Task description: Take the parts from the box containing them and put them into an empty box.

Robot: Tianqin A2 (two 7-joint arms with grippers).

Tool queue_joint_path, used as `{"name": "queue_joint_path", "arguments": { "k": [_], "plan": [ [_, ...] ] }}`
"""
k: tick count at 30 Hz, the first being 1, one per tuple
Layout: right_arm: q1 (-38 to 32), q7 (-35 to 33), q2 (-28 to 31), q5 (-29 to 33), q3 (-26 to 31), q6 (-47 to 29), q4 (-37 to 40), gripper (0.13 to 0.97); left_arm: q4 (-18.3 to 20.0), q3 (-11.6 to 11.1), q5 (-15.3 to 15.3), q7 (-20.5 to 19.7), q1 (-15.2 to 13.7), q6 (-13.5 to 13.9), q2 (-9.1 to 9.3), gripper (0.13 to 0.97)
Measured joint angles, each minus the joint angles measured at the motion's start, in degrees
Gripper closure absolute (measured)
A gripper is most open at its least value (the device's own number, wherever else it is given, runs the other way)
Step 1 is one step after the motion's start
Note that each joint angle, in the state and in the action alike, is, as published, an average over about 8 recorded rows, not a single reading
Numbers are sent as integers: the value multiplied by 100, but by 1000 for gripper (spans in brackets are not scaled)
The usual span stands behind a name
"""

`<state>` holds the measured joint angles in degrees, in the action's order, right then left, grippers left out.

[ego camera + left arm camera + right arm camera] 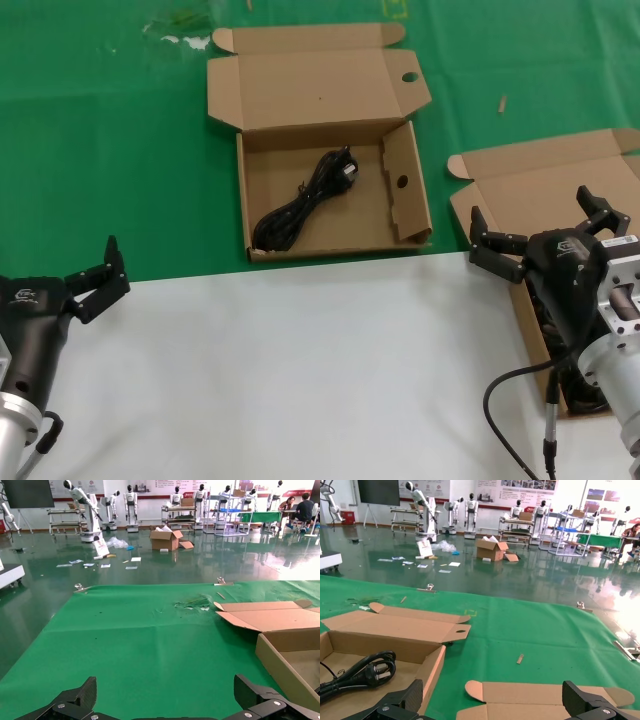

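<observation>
The box with the round hole in its lid flap [410,77] lies open at centre, and one black power cord [300,205] lies coiled in it. The same cord's plug end [362,672] shows in the right wrist view. At the right lies the box with the rounded corner tab [520,185]; my right arm hides most of its inside, and only a dark bundle [585,395] peeks out below the wrist. My right gripper [530,208] hangs open and empty over that box's lid [540,700]. My left gripper [95,270] waits open at the left, over the white sheet's edge.
A white sheet [300,370] covers the near table; green cloth [120,150] lies beyond. A torn patch with white scraps [185,38] marks the cloth at the far left. The centre box's wall [280,665] stands to one side of my left gripper [165,692].
</observation>
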<state>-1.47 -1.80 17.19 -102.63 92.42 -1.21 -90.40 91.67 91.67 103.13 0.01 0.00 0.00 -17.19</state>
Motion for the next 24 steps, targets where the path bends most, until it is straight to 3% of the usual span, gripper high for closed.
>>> {"name": "queue_joint_path", "arguments": {
  "k": [24],
  "plan": [
    [0, 0, 0, 0, 0, 0, 0, 129, 0, 0, 0, 0, 0, 0, 0, 132]
  ]
}}
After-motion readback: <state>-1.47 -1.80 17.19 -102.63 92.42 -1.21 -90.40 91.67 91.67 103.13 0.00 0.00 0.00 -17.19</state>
